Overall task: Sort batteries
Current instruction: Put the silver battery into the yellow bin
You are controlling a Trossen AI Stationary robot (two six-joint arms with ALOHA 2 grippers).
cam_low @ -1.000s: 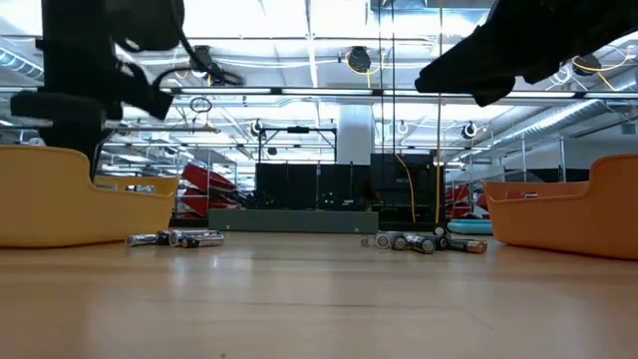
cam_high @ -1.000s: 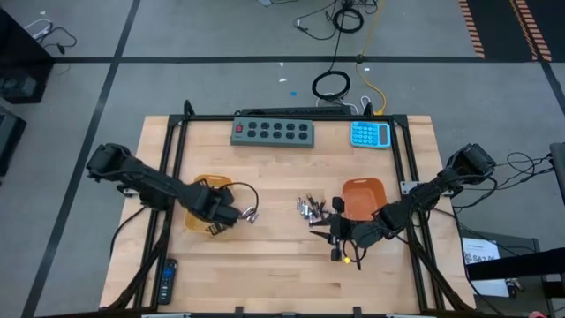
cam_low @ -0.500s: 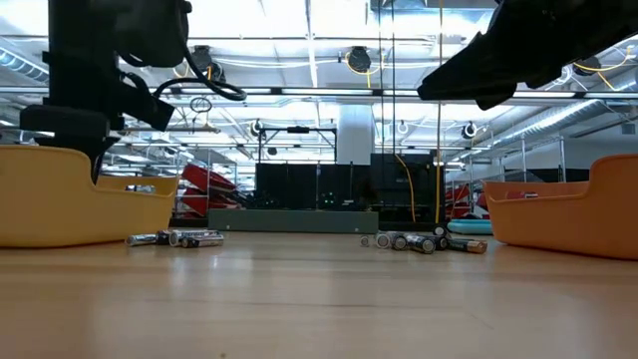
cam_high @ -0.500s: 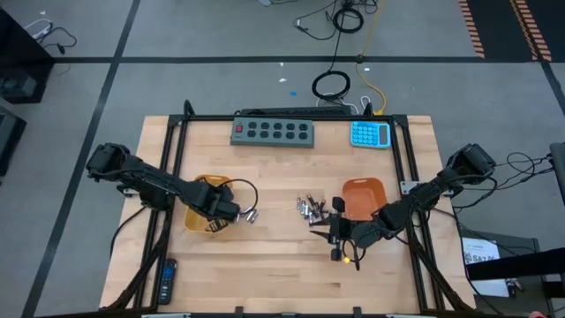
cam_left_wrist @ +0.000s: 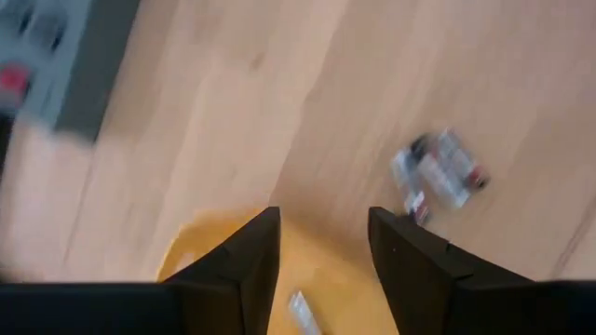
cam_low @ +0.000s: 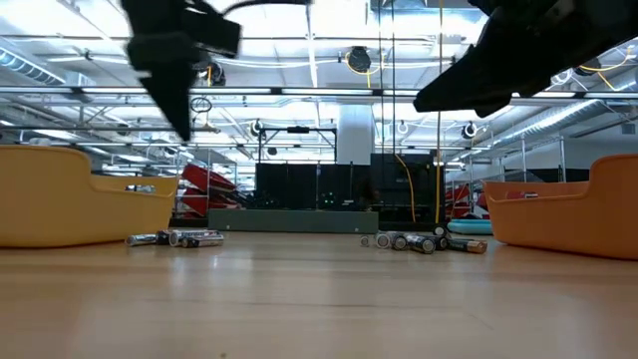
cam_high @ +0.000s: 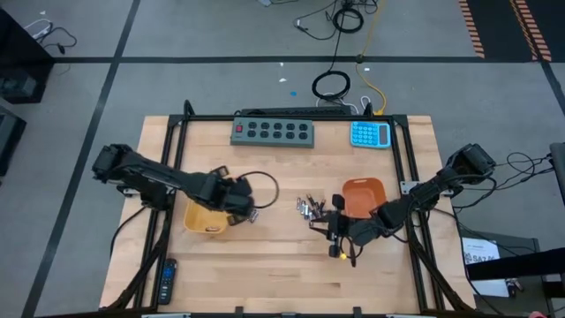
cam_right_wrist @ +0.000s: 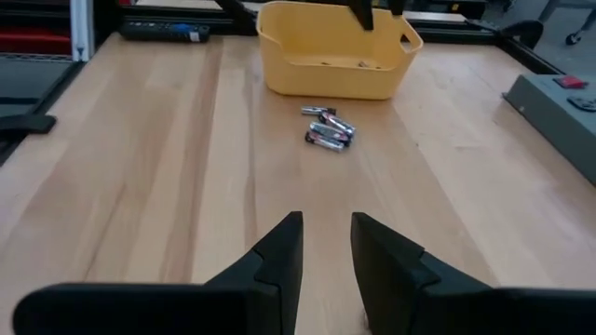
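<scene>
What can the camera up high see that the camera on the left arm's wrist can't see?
Only the high view shows the blue calculator, the orange tray and the right gripper near the bigger battery pile. Only the left wrist view shows a battery lying inside the yellow tray, seen between the left gripper's open fingers. Both show the yellow tray and the small battery cluster beside it on the table.

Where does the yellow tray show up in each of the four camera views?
High view: yellow tray, left of centre, under the left gripper.
Low view: far left.
Left wrist view: at the bottom, between the fingers.
Right wrist view: top centre.
Shared landmark: small battery cluster beside it.
</scene>
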